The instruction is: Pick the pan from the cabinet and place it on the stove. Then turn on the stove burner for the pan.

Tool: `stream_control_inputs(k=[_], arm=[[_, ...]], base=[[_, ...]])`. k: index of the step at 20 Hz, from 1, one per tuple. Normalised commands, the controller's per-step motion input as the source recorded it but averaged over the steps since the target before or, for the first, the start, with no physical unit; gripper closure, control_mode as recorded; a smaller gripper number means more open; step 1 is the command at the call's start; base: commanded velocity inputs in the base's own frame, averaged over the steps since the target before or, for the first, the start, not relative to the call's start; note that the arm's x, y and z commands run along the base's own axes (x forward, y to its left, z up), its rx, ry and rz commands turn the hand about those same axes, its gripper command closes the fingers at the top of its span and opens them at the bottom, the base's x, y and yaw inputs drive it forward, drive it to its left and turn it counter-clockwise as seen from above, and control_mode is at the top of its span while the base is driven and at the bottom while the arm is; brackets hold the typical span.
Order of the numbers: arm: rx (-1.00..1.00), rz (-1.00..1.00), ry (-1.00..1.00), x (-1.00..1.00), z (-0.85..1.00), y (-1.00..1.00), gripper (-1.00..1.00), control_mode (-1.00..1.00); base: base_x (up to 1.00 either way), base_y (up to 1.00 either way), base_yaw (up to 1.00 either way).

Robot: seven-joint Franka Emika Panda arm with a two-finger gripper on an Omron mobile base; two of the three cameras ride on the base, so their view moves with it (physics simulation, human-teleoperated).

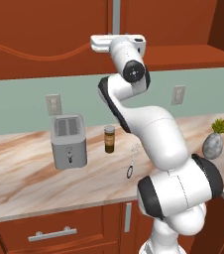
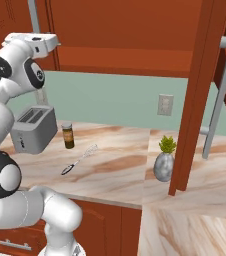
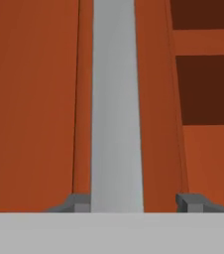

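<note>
**At the cabinet handle**

I am holding my gripper (image 3: 136,202) spread apart, its two small dark tips straddling the grey bar handle (image 3: 117,104), a smooth flat vertical strip running up the centre of the hand view. Whether the tips are touching it, I cannot tell. Around it the cabinet (image 3: 34,99) is showing glossy reddish-brown wood, with dark recesses at the upper right. In the left base view, my hand is sitting at top centre against the closed door. Below, on the veined marble counter (image 1: 25,183), are standing a boxy grey toaster (image 1: 69,140), a brown jar (image 1: 109,139), a wire whisk (image 1: 132,161) and a speckled vase (image 1: 212,145). In the right base view an open door (image 2: 200,95) is crossing the right side.
</note>
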Motion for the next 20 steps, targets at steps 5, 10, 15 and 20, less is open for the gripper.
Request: stream_control_inputs(k=[5, 10, 15, 20], arm=[[-0.01, -0.03, 0.00, 0.48, -0.14, 0.30, 1.00, -1.00], [0.00, -0.07, 0.00, 0.48, -0.17, 0.37, 1.00, -1.00], [0.00, -0.13, 0.00, 0.44, -0.18, 0.41, 1.00, -1.00], [0.00, -0.09, 0.03, 0.24, -0.01, 0.03, 1.00, -1.00]], base=[[0.00, 0.00, 0.00], [0.00, 0.00, 0.00], [0.00, 0.00, 0.00], [0.00, 0.00, 0.00]])
